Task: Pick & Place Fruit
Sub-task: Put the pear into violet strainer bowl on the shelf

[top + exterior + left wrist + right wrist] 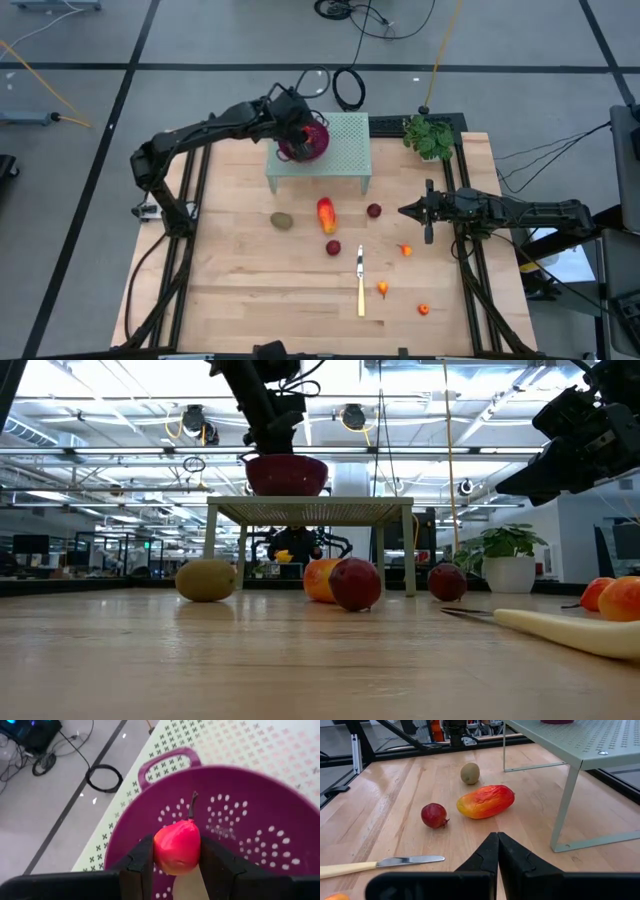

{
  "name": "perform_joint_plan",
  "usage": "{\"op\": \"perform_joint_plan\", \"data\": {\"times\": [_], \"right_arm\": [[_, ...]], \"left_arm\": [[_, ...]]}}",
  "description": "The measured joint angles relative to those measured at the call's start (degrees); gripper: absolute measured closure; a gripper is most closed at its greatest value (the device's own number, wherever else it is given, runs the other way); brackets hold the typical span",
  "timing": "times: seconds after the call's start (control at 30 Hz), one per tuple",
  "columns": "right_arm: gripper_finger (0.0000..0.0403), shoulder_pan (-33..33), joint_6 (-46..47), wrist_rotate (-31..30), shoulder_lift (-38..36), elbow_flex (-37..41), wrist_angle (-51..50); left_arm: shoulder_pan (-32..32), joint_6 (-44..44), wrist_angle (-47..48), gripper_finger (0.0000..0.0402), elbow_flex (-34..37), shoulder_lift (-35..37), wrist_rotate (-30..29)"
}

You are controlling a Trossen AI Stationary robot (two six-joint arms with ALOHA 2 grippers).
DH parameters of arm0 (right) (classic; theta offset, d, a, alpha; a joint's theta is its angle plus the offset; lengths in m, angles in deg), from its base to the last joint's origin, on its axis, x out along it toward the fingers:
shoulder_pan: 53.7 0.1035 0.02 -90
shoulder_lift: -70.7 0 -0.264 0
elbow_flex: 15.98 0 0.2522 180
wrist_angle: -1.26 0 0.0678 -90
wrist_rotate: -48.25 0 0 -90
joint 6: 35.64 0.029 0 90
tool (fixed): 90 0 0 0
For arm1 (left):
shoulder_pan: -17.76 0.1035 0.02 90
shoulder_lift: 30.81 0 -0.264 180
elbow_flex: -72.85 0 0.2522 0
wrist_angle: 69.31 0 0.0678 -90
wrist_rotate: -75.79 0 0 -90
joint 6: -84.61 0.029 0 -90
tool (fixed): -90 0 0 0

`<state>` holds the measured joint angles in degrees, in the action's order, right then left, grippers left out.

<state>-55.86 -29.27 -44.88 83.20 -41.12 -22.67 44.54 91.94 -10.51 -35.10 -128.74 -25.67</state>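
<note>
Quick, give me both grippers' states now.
Left gripper: fingers closed on a red fruit, over the purple colander.
Right gripper: fingers shut, holding nothing.

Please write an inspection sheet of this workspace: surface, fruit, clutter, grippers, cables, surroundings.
Surface: wooden table, with a pale green perforated stand at its far edge.
Job's things: red fruit held over the purple colander; brown-green oval, red-orange oblong, two dark red balls, and small orange pieces on the table.
Clutter: knife.
Grippers: left gripper shut on the red fruit; right gripper shut, empty, above the table.
Cables: coils on the floor.
Surroundings: potted plant.
</note>
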Motion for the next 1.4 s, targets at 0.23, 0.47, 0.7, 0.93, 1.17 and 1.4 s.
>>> {"op": "perform_joint_plan", "data": {"times": [0.23,0.47,0.7,0.93,1.17,1.4], "right_arm": [[0.0399,0.01,0.00,0.00,-0.01,0.00,-0.01],[0.0399,-0.01,0.01,-0.01,0.01,0.01,-0.02],[0.0399,-0.02,0.02,0.00,0.00,0.01,-0.01],[0.0399,0.00,0.02,0.00,0.01,0.01,-0.01],[0.0399,0.00,0.02,0.00,0.00,0.00,-0.01],[0.0399,0.00,0.02,0.01,0.01,0.01,0.02]], "left_arm": [[1.56,-2.08,1.52,0.0277,0.00,-0.48,0.71],[2.22,-3.33,1.42,0.0277,0.00,-0.39,3.42],[2.19,-3.36,1.48,0.0277,0.00,-0.39,4.47],[2.37,-4.47,1.50,0.0277,0.00,-0.39,4.52],[2.35,-4.57,1.58,0.0277,0.00,-0.39,4.52],[1.35,-4.41,2.41,0.0277,0.02,-2.00,5.23]]}}
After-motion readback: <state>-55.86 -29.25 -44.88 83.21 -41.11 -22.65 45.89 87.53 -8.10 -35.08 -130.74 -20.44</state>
